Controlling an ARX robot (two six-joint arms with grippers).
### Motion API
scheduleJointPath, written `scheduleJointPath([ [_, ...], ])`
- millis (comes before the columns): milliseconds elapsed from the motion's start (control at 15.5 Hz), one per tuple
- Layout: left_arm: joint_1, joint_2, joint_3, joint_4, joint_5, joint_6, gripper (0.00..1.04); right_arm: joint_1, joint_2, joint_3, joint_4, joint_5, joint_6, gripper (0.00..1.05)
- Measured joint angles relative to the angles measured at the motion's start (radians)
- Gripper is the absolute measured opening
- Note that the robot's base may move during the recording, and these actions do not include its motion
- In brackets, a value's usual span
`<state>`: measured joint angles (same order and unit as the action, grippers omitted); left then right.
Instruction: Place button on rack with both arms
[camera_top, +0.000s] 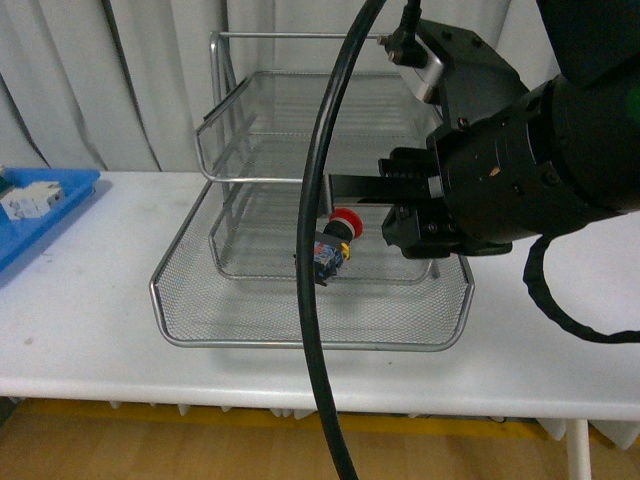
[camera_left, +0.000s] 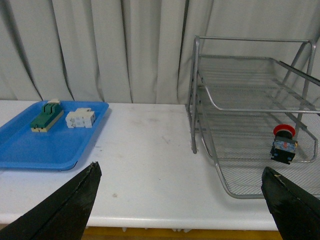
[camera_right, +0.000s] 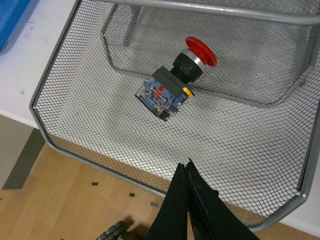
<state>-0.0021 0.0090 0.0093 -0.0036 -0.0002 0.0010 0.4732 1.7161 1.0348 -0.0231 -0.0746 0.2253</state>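
Pale grey curtains (camera_top: 60, 80) hang in folds behind a long white surface (camera_top: 90, 330), and some wooden floor (camera_right: 75, 200) shows below its front edge. On the surface stands the rack (camera_top: 300, 343), a silver wire-mesh one with two tiers, the lowest tier being the widest. In the front view the right arm (camera_top: 560, 140) is big and black and covers the right part of the rack, and a thick black cable (camera_top: 315, 300) crosses in front of it. At the left end of the surface lies a blue tray (camera_left: 30, 150), well apart from the rack.

The left tool (camera_left: 180, 169) is open, its two dark fingers standing wide apart, with nothing between them; it is at the front edge of the surface, between the tray and the rack. The right tool (camera_right: 186, 167) is closed and empty, its fingertips pressed together above the front rim of the lowest tier.

The button (camera_right: 172, 82) lies on its side on the mesh of the lowest tier, free of both tools, its red cap toward the back of the rack. In the tray a green-and-cream switch block (camera_left: 46, 116) and a white block (camera_left: 80, 118) lie just beside each other
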Motion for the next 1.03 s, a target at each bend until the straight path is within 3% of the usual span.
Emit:
scheduleJointPath([
  [581,0.0,0.0,0.0,0.0,0.0,0.0,0.98,0.059,0.033,-0.196,0.032,-0.013,0.022,0.02],
  [1032,0.0,0.0,0.0,0.0,0.0,0.0,0.98,0.072,0.162,-0.119,0.079,-0.002,0.06,0.02],
])
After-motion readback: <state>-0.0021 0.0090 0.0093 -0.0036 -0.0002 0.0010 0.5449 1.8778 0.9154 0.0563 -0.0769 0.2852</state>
